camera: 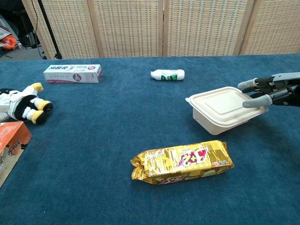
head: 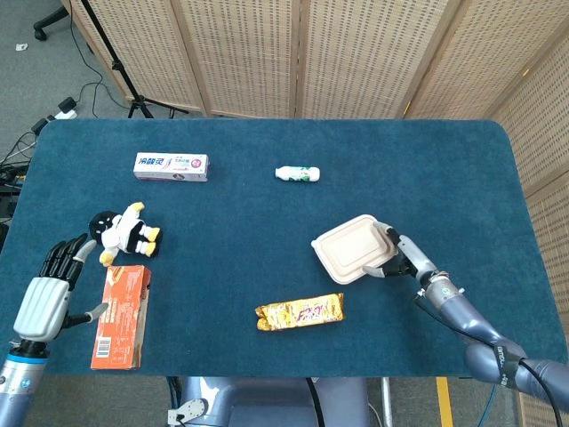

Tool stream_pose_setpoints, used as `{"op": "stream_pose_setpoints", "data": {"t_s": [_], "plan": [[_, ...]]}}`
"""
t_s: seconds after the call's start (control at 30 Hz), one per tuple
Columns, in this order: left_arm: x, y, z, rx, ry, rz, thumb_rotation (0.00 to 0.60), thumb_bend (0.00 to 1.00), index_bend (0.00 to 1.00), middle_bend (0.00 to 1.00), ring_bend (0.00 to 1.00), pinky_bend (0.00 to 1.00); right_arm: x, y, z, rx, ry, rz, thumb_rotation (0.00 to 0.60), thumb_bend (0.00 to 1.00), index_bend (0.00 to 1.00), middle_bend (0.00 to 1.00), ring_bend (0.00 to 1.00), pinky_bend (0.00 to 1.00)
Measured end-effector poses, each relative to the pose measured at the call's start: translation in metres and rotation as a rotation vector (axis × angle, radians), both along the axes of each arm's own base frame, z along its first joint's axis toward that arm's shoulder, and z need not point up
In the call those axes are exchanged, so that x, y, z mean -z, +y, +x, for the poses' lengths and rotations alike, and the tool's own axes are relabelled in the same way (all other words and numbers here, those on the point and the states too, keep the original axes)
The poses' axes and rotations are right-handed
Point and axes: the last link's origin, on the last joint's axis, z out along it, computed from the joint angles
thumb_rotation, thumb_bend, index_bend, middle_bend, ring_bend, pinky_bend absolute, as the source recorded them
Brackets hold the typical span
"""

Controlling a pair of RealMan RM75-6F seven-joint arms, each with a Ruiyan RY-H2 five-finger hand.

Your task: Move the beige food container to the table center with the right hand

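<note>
The beige food container (head: 349,249) (camera: 221,109) is a closed clamshell box, tilted and slightly off the blue table, right of the middle. My right hand (head: 402,259) (camera: 265,92) grips its right edge, fingers over the lid and thumb along the side. My left hand (head: 49,294) rests open at the table's front left corner, next to the orange box, holding nothing; the chest view does not show it.
A gold snack packet (head: 300,312) (camera: 182,161) lies just in front of the container. A small white bottle (head: 297,173) (camera: 167,74) lies behind it. Toothpaste box (head: 171,165), plush cow (head: 124,233) and orange box (head: 121,316) occupy the left side.
</note>
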Motion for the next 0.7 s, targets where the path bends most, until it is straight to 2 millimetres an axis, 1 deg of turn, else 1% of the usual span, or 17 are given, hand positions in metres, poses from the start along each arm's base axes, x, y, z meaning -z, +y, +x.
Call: {"op": "stream_pose_setpoints", "data": {"t_s": [0.7], "plan": [[-0.003, -0.001, 0.001, 0.007, -0.012, 0.0, 0.6, 0.11, 0.0, 0.0, 0.0, 0.0, 0.016, 0.009, 0.024, -0.02, 0.002, 0.019, 0.6, 0.23, 0.04, 0.0, 0.0, 0.04]]}}
